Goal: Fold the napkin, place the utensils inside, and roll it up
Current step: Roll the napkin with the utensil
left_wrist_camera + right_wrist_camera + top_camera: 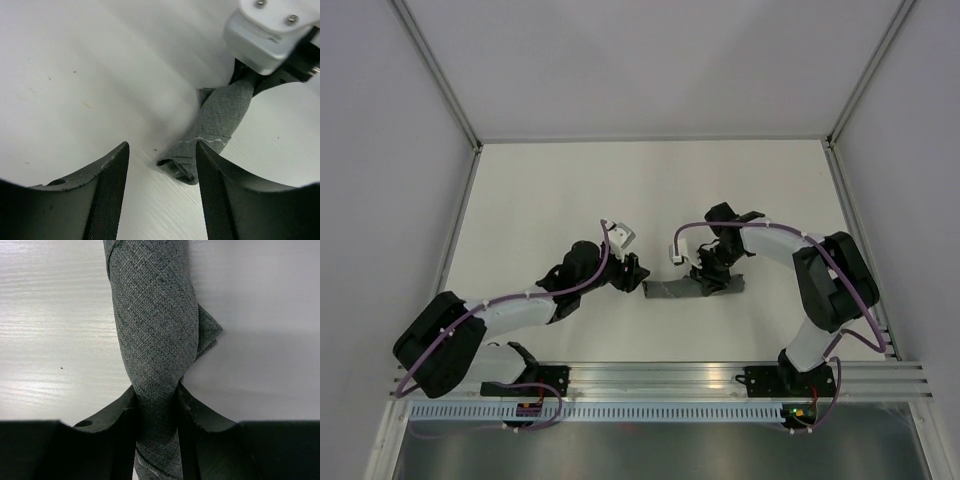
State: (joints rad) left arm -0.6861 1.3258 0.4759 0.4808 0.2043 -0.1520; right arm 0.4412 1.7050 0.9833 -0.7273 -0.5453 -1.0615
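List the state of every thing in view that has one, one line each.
napkin, rolled into a tube, lying flat.
right gripper, shut on the napkin.
left gripper, open, at one end of the roll, not gripping it.
utensils, not visible in any view.

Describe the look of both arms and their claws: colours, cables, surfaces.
Both the left arm and the right arm have white links and bulky black joints, with a purple cable running along each. The left claw and right claw are black, with finely gridded inner pads.
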